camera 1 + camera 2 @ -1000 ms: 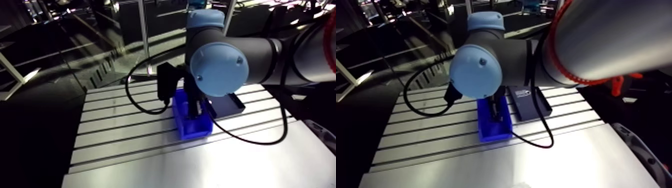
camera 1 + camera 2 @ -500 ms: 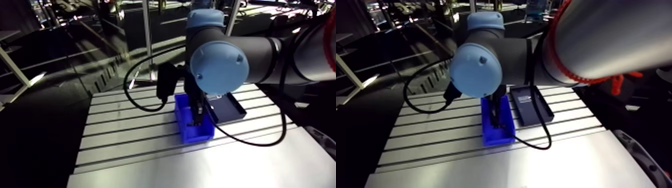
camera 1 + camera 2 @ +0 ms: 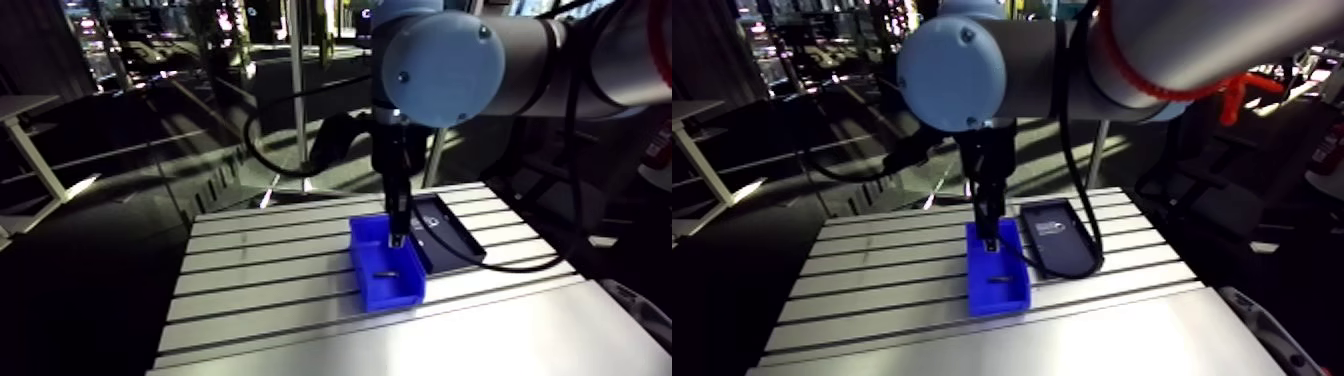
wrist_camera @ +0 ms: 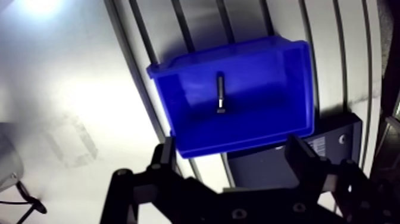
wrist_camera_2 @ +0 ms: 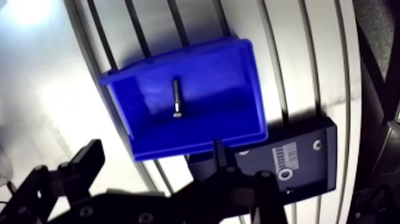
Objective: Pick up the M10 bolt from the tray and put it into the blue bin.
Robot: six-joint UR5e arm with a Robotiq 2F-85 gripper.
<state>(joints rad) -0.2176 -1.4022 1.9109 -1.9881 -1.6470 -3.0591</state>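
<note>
M10 bolt [image 4: 220,92] loose on floor of blue bin [image 4: 280,107], free of jaws. Jaws wide, empty, raised above bin; earlier low inside it. Tray [image 5: 309,170] beside bin on worktop [image 4: 77,89]. Release done; task judged complete.

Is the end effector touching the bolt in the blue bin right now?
Apart. The wrist view shows the bolt lying alone on the blue bin floor, well clear of the open end effector.
</note>
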